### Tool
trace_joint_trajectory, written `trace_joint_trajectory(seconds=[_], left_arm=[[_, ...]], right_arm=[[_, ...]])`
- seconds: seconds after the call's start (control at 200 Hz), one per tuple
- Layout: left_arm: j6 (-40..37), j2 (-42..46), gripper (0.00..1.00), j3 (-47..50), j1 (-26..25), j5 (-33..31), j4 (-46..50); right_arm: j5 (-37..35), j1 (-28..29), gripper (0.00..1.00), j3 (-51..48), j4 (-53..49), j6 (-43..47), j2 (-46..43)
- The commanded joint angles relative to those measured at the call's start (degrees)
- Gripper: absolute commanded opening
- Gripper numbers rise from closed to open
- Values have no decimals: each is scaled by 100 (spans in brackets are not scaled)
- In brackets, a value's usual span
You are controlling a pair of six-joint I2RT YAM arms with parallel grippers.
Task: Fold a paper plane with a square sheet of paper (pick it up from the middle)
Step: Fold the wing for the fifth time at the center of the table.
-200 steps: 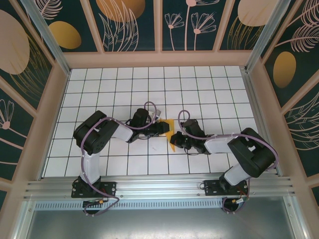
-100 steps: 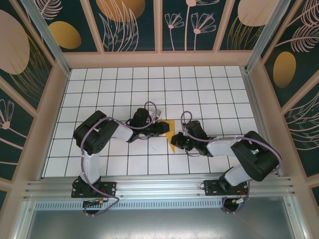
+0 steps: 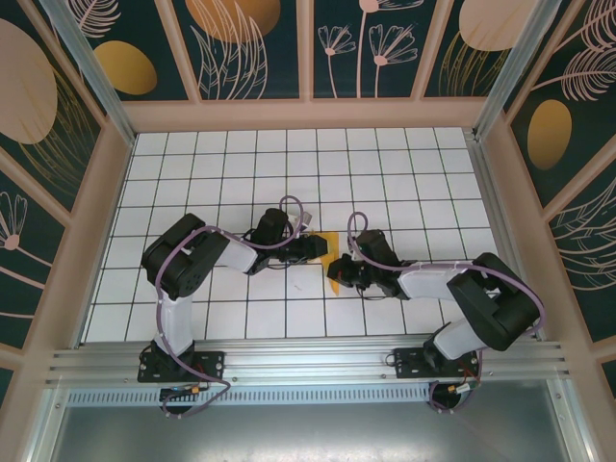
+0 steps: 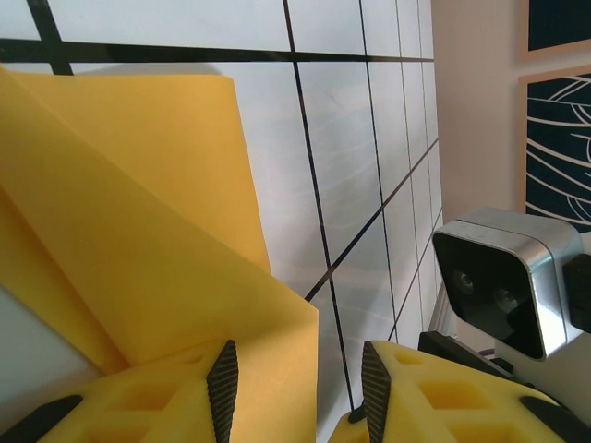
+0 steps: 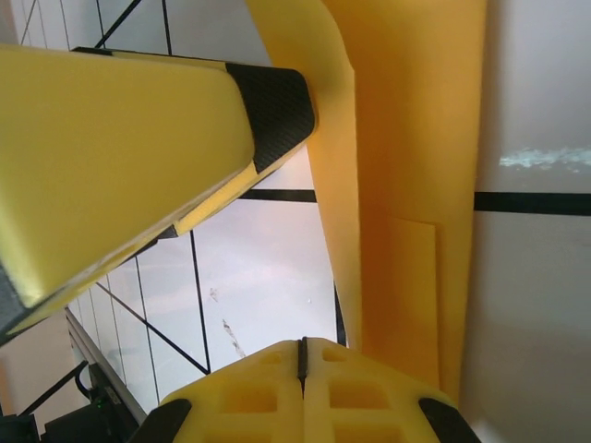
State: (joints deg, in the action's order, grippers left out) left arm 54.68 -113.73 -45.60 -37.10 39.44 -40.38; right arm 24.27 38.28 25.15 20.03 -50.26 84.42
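Paper [image 4: 166, 231], orange-yellow and creased; left gripper [image 4: 297, 374] half-wide over its corner; right gripper [image 5: 301, 349] narrow, jaws together

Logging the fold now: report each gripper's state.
Left gripper: open, the folded paper partly between its jaws, not clamped.
Right gripper: shut, nothing seen between its jaws.

I see the square sheet of paper [image 4: 138, 231], plain orange-yellow, folded down to a smaller creased shape with flat layers overlapping along slanted edges. It lies near the middle of the white tiled table [image 3: 289, 164]. From my right wrist one long edge looks curled upward.
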Motion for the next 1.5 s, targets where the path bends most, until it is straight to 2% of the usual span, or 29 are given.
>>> trace_joint_trajectory(seconds=[0.0, 0.56, 0.886, 0.986, 1.166, 1.496], left_arm=[[-271, -184, 43, -1, -14, -400, 566], [-317, -272, 41, -97, -10, -476, 748], [-395, -254, 40, -160, -17, -604, 1048], [-408, -251, 39, -186, -12, -620, 1098], [-474, -249, 39, -247, -12, -643, 1242], [-519, -281, 39, -282, -20, -637, 1298]], right_arm=[[-96, -57, 5, -7, -346, 242, -38], [-96, -238, 6, -39, -558, 419, -9], [67, -206, 7, 118, -765, 417, -853], [235, -109, 8, 187, -760, 438, -727], [132, 185, 8, 533, -997, 627, -396], [-161, 55, 7, 404, -1046, 650, 64]])
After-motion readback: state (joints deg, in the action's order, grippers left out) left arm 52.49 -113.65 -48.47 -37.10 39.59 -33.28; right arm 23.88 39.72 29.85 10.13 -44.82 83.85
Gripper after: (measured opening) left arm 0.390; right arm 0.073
